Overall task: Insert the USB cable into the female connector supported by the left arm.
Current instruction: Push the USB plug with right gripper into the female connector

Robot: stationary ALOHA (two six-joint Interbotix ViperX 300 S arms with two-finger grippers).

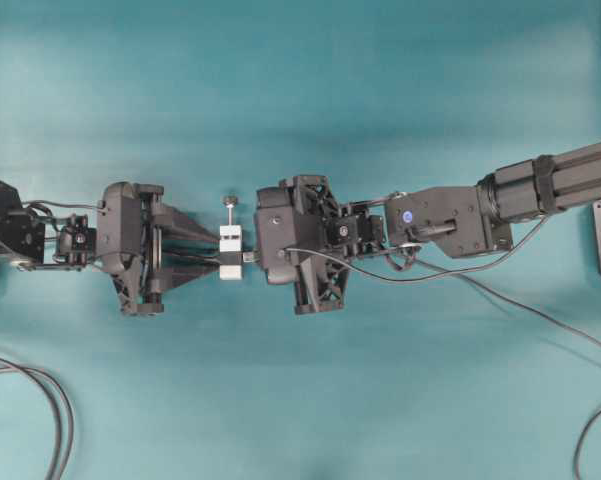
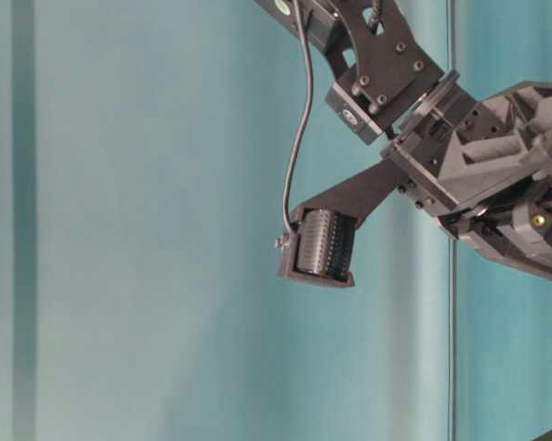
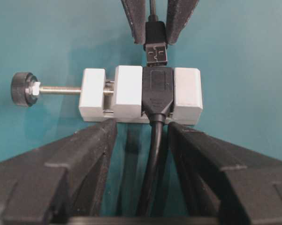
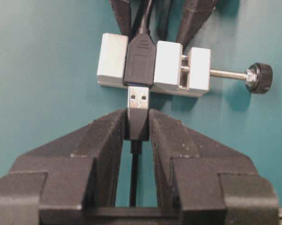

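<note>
The right claw (image 4: 138, 123) gripped the black plug of the USB cable (image 4: 137, 125) between its ridged black fingers, the metal tip just short of, or barely touching, the mouth of the female connector (image 4: 139, 63). That socket sat clamped in a white block (image 3: 131, 93) with a knobbed screw (image 3: 23, 88), held above the teal counter (image 1: 300, 80) between the two arms. The left claw (image 3: 141, 136) stood spread wide, its fingers pressed against the block's near face to either side of the socket's cable. Whether it truly gripped anything could not be told. A clean insertion looked to call for a straight, slow push along the socket's axis, with the tip kept square to the opening and the left arm (image 1: 130, 245) braced still. The plug's shell was matte plastic, its tip bright stamped metal with two small square holes. The block looked smooth and blocky.
</note>
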